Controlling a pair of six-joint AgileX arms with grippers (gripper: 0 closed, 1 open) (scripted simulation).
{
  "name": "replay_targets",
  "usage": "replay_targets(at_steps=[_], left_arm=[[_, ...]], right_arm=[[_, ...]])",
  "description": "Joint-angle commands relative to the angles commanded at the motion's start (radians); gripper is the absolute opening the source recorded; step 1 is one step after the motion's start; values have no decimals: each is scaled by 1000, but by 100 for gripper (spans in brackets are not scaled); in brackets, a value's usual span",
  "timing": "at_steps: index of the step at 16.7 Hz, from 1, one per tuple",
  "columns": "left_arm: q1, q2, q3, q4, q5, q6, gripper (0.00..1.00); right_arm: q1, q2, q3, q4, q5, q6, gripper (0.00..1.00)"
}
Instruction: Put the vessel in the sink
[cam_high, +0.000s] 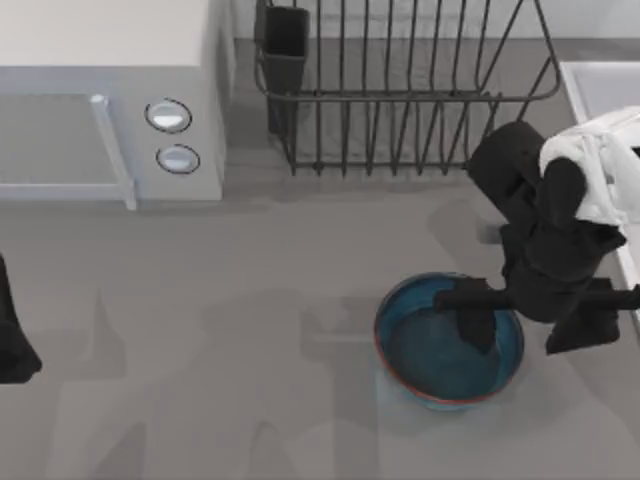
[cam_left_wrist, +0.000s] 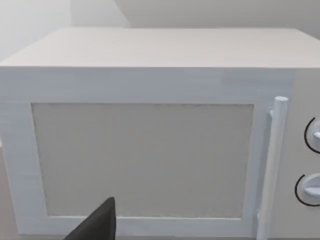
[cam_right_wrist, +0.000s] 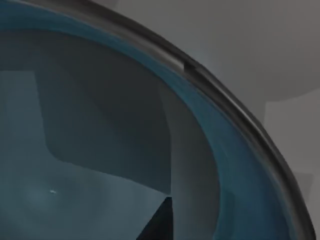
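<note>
The bowl (cam_high: 448, 342) sits on the grey bench (cam_high: 250, 400) toward its right side, well short of the sink (cam_high: 600, 85), whose pale rim shows at the right edge. The right tool (cam_high: 478, 312) reaches down over the bowl's right half, one finger inside the basin; whether it grips the rim or hangs released I cannot tell. Coming in from the sink side likely sets up a rim grasp and a short carry rightward. The left tool (cam_left_wrist: 97, 225) is parked at the bench's left edge, facing the microwave (cam_high: 110, 100); its grip I cannot tell either. A dish rack (cam_high: 400, 90) stands behind the bowl. The bench is plain and matte, with a pale wall beyond.
</note>
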Motion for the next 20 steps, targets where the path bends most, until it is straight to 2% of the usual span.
replay_targets(at_steps=[6, 16, 20], left_arm=[[0, 0, 0, 0, 0, 0, 100], [0, 0, 0, 0, 0, 0, 100], [0, 0, 0, 0, 0, 0, 100]], right_arm=[[0, 0, 0, 0, 0, 0, 2], [-1, -2, 3, -3, 0, 0, 0], [-4, -16, 104, -119, -2, 6, 0]])
